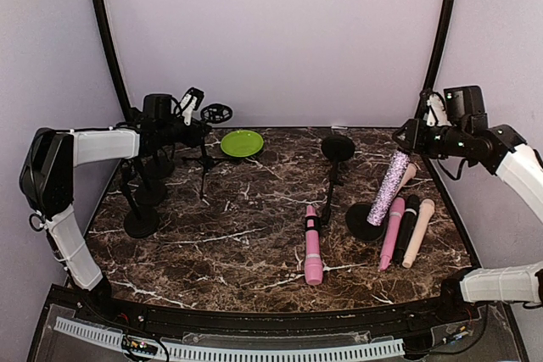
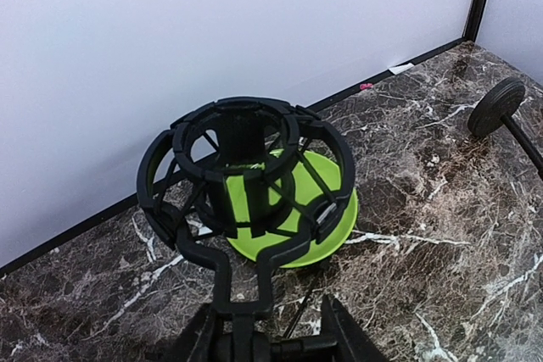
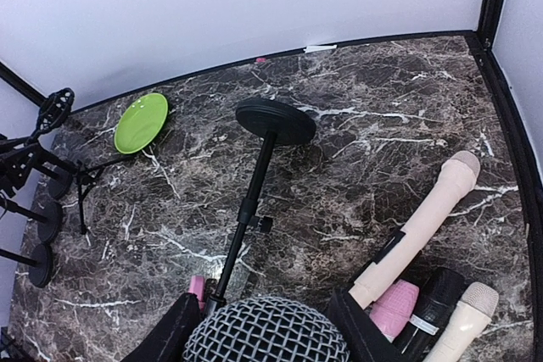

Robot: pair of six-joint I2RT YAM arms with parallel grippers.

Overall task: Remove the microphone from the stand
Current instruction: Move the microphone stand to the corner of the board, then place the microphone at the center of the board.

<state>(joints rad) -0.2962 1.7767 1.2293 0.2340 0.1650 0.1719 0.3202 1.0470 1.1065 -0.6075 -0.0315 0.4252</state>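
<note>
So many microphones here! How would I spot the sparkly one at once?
Look at the right side of the marble table, where several microphones lie side by side. The glittery microphone rises tilted from a round black base, its top at the right gripper. Its neighbours lie flat in plain pink, black and beige; it alone sparkles.

Top view high over the table (image 1: 246,218), wrist views close, angled down — all share the green plate (image 1: 242,142) (far side).
</note>
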